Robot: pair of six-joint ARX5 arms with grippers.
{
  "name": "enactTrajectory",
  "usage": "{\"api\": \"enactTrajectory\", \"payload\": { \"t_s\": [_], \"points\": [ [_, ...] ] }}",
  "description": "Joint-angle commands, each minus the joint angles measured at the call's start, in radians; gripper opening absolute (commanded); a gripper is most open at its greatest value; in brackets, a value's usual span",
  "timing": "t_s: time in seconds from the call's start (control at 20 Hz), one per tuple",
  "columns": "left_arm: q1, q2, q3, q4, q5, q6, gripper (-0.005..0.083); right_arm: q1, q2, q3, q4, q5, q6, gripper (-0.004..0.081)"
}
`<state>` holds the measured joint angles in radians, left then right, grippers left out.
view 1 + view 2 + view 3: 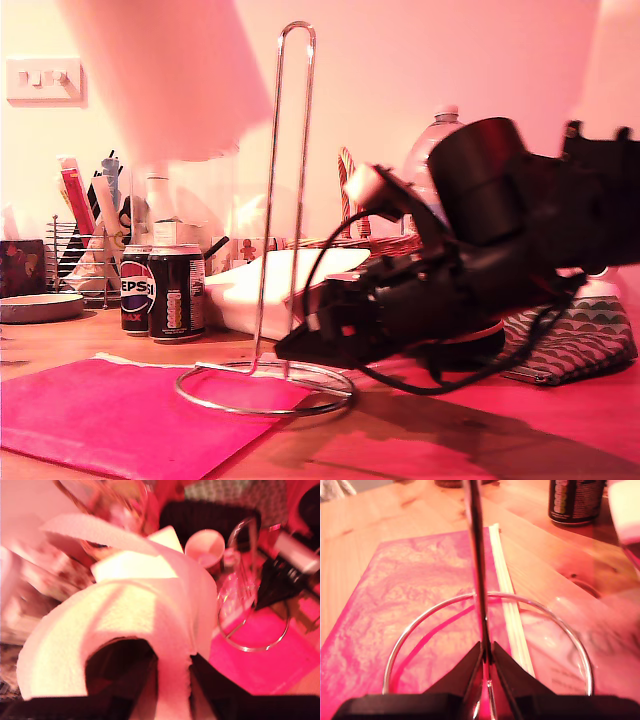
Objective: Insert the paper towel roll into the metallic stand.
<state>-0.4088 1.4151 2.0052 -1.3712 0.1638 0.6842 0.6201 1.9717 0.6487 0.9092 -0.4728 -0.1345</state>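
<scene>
Wooden bench point(470, 440) under a strong pink cast, pale wall behind with a switch plate point(43, 79) toward the exterior view's upper left. Nearest the camera, a pink sheet point(120, 415) lies flat at the bench's front edge on the exterior view's left, and the ring base of the metallic stand point(268, 385) overlaps its corner. My second gripper point(485, 667) comes in low from the exterior view's right, and its two dark fingers point(465, 672) are pinched tight on the stand's upright wire just above the ring, so the stand stands vertical, its tall narrow loop rising to a rounded top. Up high, the paper towel roll point(185, 80) hangs blurred in the air, just to the exterior view's left of that loop's upper part, its lower end below the loop's top, not yet over it. My first gripper point(172, 690) has it: one finger inside the dark core, the other outside the paper wall, clamped on it. Further back, two drink cans point(163, 292) stand side by side, beyond them a wire rack point(85, 260) of utensils, and a clear bottle point(432, 150) further back on the exterior view's right.
</scene>
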Motion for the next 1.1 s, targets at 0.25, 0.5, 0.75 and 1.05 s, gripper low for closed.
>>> {"api": "enactTrajectory", "payload": {
  "t_s": [0.25, 0.5, 0.75, 1.05],
  "points": [
    [0.001, -0.048, 0.117, 0.016, 0.083, -0.027, -0.0024, 0.048, 0.029, 0.055, -0.12, 0.013, -0.05, -0.0013],
    [0.001, -0.066, 0.148, 0.016, 0.075, -0.03, -0.0024, 0.047, 0.029, 0.062, -0.182, 0.038, -0.086, -0.0013],
    [0.001, -0.1, 0.185, 0.016, 0.086, -0.04, -0.0024, 0.047, 0.029, 0.062, -0.191, 0.038, -0.101, -0.0013],
    [0.001, -0.12, 0.191, 0.006, 0.131, -0.167, -0.0024, 0.047, 0.029, 0.062, -0.197, 0.038, -0.102, -0.0013]
  ]
}}
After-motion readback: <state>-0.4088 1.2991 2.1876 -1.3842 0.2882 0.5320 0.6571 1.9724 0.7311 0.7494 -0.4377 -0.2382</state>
